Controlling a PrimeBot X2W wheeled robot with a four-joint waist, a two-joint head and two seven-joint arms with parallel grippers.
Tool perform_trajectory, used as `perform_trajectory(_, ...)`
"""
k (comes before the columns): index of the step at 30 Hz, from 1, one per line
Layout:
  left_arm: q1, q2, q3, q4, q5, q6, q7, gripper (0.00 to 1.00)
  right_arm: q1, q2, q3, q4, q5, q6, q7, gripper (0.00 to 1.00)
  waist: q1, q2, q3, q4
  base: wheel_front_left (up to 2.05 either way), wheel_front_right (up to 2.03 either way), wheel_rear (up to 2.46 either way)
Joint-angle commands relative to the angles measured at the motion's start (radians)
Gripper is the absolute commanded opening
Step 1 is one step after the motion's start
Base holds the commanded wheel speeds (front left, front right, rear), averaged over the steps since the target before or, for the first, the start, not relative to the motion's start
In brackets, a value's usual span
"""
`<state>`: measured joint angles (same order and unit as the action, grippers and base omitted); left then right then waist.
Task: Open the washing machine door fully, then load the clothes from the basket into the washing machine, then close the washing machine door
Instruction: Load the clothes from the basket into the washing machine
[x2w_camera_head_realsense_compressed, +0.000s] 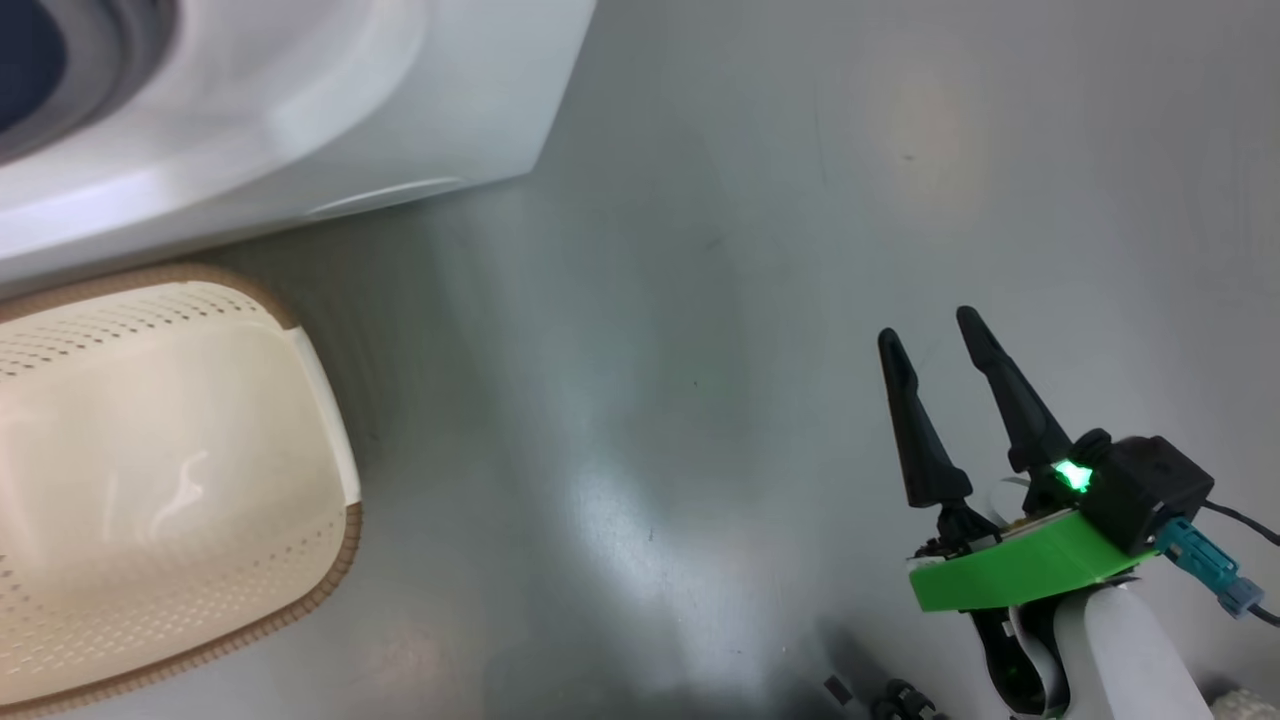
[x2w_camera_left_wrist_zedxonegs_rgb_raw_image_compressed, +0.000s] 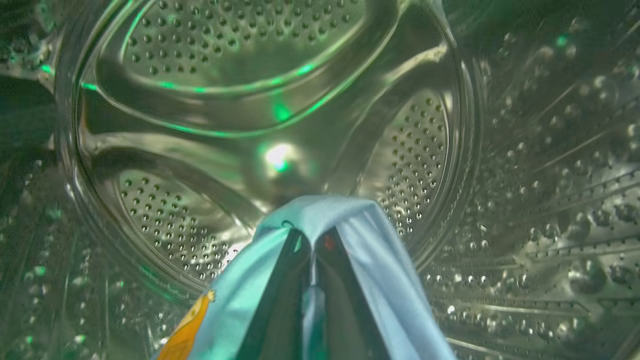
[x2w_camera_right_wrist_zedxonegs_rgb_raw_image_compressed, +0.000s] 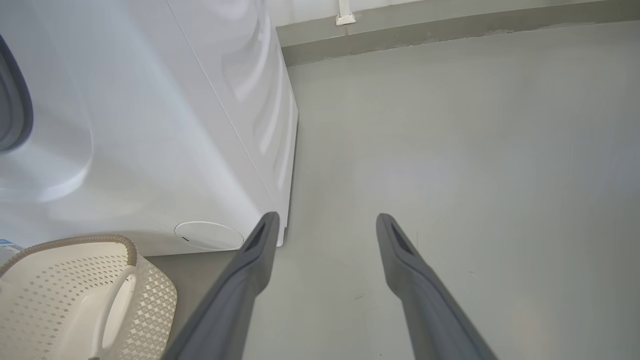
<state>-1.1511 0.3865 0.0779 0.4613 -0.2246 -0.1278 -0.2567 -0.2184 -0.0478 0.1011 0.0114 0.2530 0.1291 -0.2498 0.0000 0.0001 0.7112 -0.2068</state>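
Firstly, from the head: the washing machine (x2w_camera_head_realsense_compressed: 300, 110) fills the upper left corner, white, with a strip of its grey gasket (x2w_camera_head_realsense_compressed: 110, 70) at the edge. Just below it on the grey floor (x2w_camera_head_realsense_compressed: 700, 250) stands the basket (x2w_camera_head_realsense_compressed: 180, 470), cream with a brown rim. The right gripper (x2w_camera_head_realsense_compressed: 928, 330) hangs at the lower right above the floor, well apart from both, its two dark fingers spread and grasping nothing.

At the left wrist, the left gripper (x2w_camera_left_wrist_zedxonegs_rgb_raw_image_compressed: 312, 240) is inside the perforated steel drum (x2w_camera_left_wrist_zedxonegs_rgb_raw_image_compressed: 200, 210). Its fingers are pressed together on a fold of the clothes (x2w_camera_left_wrist_zedxonegs_rgb_raw_image_compressed: 370, 260), light blue with an orange motif, which drapes over both fingers.

At the right wrist, the right gripper (x2w_camera_right_wrist_zedxonegs_rgb_raw_image_compressed: 326, 218) points along the floor (x2w_camera_right_wrist_zedxonegs_rgb_raw_image_compressed: 475, 150), fingers parted. The washing machine (x2w_camera_right_wrist_zedxonegs_rgb_raw_image_compressed: 150, 125) stands to the left, its small round flap (x2w_camera_right_wrist_zedxonegs_rgb_raw_image_compressed: 209, 235) near the bottom corner, and the basket (x2w_camera_right_wrist_zedxonegs_rgb_raw_image_compressed: 75, 290) sits just before it.
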Motion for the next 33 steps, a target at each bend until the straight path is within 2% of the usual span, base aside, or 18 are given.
perform_trajectory(1,-0.017,0.049,0.035,-0.050,0.021,0.003,-0.005,0.00,0.004,-0.002,0.030,-0.022,0.010,0.002,-0.012,1.00,0.0000,-0.0001,0.017,-0.012,0.00,0.00,0.00)
perform_trajectory(6,-0.029,0.031,0.080,-0.168,0.075,0.003,-0.005,0.00,-0.007,-0.002,0.036,-0.020,0.017,0.002,-0.012,1.00,0.0000,-0.0001,0.031,-0.020,0.00,0.00,0.00)
perform_trajectory(8,-0.003,0.009,0.093,-0.127,0.068,0.002,-0.005,0.00,-0.008,-0.002,0.034,-0.015,0.018,0.002,-0.012,1.00,0.0000,-0.0001,0.026,-0.018,0.00,0.00,0.00)
perform_trajectory(9,0.007,0.003,0.094,-0.096,0.065,0.001,-0.005,0.31,-0.007,-0.002,0.033,-0.012,0.018,0.002,-0.012,1.00,0.0000,-0.0001,0.021,-0.016,0.00,0.00,0.00)
perform_trajectory(10,0.014,-0.006,0.097,-0.038,0.055,0.000,-0.005,1.00,-0.006,-0.002,0.033,-0.006,0.018,0.002,-0.012,1.00,0.0000,-0.0001,0.014,-0.013,0.00,0.00,0.00)
perform_trajectory(14,0.002,-0.013,0.092,0.051,0.042,-0.001,-0.005,1.00,-0.008,-0.002,0.028,-0.005,0.013,0.002,-0.012,1.00,0.0000,-0.0001,0.000,-0.002,0.00,0.00,0.00)
perform_trajectory(33,0.067,-0.035,0.026,0.263,-0.021,-0.003,-0.005,1.00,-0.009,-0.002,0.013,0.021,-0.002,0.002,-0.012,1.00,0.0000,-0.0001,-0.093,0.041,0.00,0.00,0.00)
